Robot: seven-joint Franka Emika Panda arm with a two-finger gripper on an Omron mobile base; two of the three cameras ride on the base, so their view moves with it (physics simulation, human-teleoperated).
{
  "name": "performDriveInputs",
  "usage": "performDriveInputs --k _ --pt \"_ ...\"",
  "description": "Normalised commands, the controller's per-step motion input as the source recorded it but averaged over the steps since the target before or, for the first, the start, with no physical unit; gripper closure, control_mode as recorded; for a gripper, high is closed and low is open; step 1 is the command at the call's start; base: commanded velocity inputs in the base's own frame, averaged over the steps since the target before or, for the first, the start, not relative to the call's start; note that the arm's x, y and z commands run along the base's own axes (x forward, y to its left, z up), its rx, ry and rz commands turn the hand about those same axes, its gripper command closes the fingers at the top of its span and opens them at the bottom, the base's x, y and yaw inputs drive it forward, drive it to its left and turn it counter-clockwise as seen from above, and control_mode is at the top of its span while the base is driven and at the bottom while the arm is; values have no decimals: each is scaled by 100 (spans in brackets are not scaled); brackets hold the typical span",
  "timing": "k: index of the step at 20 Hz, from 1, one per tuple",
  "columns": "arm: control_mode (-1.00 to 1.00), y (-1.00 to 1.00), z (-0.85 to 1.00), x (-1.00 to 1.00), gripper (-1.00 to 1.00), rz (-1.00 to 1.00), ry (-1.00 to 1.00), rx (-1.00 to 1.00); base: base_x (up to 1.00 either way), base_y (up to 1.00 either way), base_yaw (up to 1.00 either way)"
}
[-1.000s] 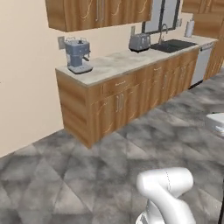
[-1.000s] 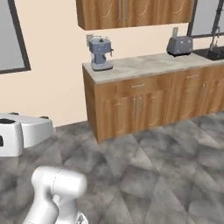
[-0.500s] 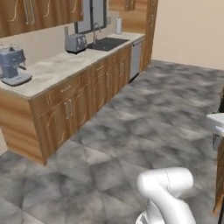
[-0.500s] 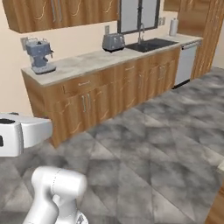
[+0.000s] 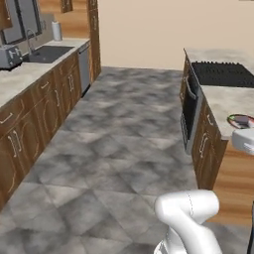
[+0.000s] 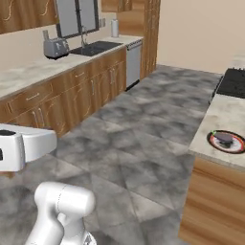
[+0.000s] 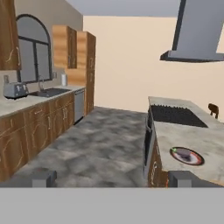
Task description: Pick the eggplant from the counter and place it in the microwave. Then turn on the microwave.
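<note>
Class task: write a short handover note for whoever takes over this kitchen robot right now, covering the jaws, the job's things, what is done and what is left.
Gripper: jaws open, holding nothing, up in open air facing the kitchen aisle.
Eggplant: lying on the red-rimmed plate on the counter, beside the black cooktop, to the robot's right.
Done: nothing yet; the eggplant is untouched.
Left: close in on the counter, grasp the eggplant, find the microwave, place the eggplant inside, turn the microwave on.
</note>
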Motion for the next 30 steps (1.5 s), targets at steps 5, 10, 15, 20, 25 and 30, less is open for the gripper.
performDriveInputs --k 5,10,15,20,25,30 --pt "100 0 0 0 -100 0 0 0 23 -1 -39" --pt "100 0 0 0 -100 0 0 0 36 -8 -21" --pt "100 0 0 0 -100 0 0 0 36 -23 -15" --pt "100 0 0 0 -100 0 0 0 45 -38 0" --pt "100 0 0 0 -100 0 0 0 26 -56 -2" --pt "100 0 0 0 -100 0 0 0 13 -60 -13"
